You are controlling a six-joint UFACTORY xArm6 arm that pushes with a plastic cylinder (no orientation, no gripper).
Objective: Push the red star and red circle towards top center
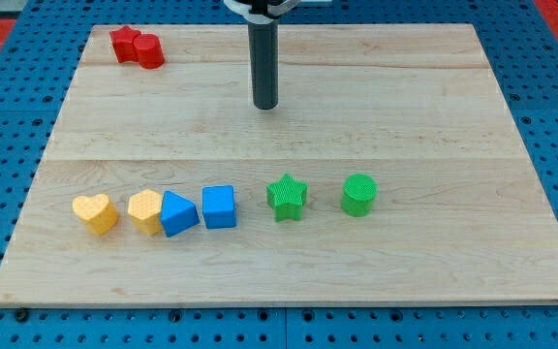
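The red star (124, 42) lies near the board's top left corner, touching the red circle (149, 50) just to its right. My tip (264, 105) rests on the wooden board (434, 116) at the view's top centre, well to the right of both red blocks and a little lower. It touches no block.
A row of blocks lies across the lower board: a yellow heart (95, 213), a second yellow block (145, 210), a blue triangle (178, 213), a blue cube (219, 206), a green star (287, 197) and a green circle (359, 194).
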